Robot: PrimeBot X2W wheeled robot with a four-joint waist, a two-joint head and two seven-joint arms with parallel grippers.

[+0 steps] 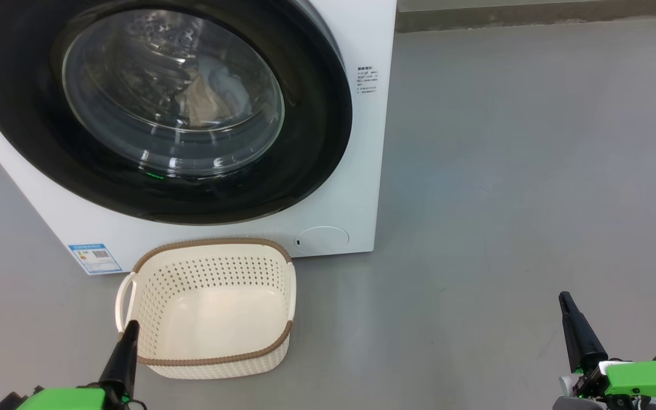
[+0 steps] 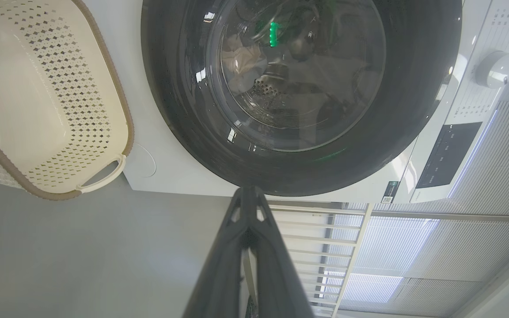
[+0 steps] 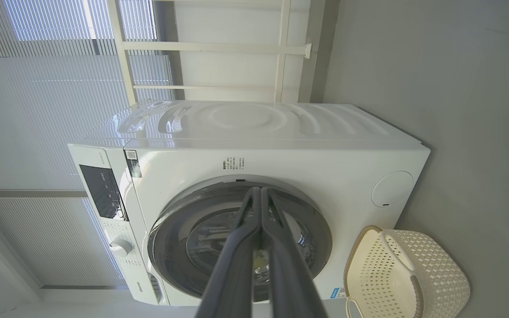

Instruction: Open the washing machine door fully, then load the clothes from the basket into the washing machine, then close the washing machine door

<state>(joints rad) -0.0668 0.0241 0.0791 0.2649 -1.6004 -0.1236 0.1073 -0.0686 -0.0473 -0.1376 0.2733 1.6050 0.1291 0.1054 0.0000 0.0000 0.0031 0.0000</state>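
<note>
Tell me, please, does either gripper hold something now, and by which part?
Nothing is held. The left gripper and the right gripper are both shut on nothing, apart from the basket and the washing machine door.

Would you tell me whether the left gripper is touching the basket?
Apart. In the left wrist view, bare grey floor separates the shut left gripper from the basket.
</note>
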